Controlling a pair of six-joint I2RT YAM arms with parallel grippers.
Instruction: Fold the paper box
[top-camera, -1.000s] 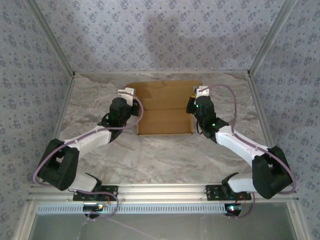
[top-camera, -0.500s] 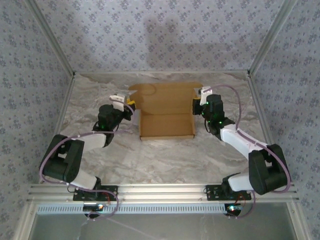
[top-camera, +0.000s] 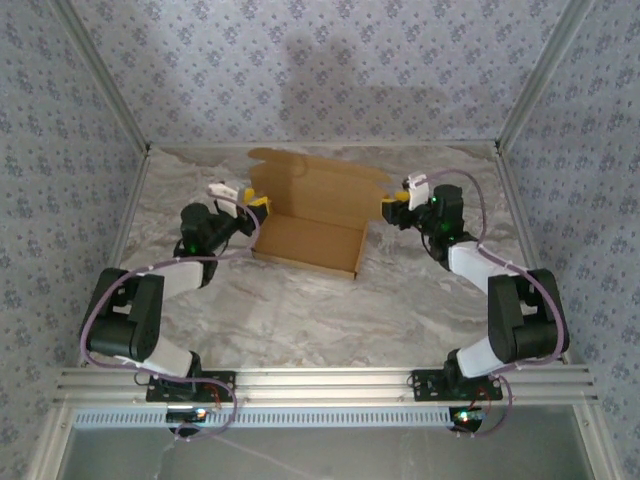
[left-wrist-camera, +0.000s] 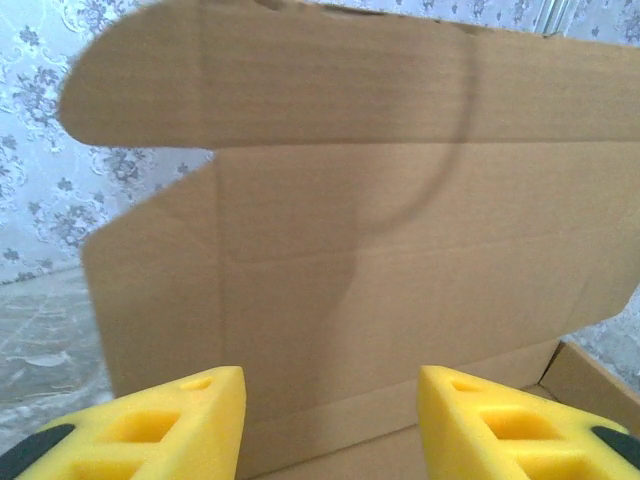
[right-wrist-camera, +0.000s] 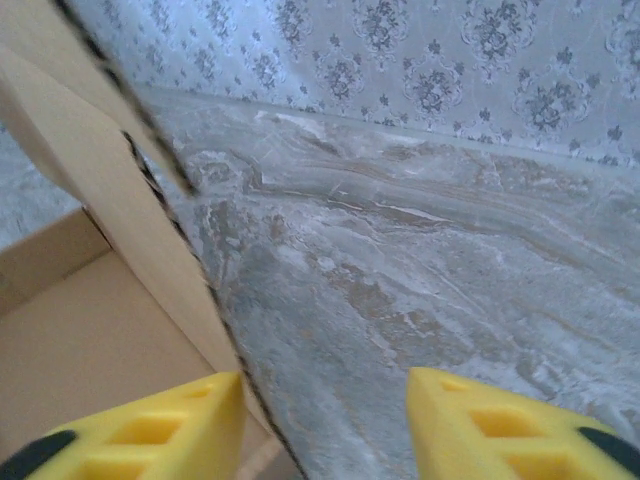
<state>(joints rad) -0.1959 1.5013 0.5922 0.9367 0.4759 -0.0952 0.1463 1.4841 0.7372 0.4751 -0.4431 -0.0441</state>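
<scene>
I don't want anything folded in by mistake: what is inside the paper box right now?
Only its bare cardboard floor shows inside the paper box, with nothing lying on it. A sliver along the near wall is hidden by that wall.

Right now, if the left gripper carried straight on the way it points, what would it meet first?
Probably the paper box: its raised panel stands squarely ahead of the left gripper, whose jaws are open. How near it is, the wrist view cannot settle.
</scene>
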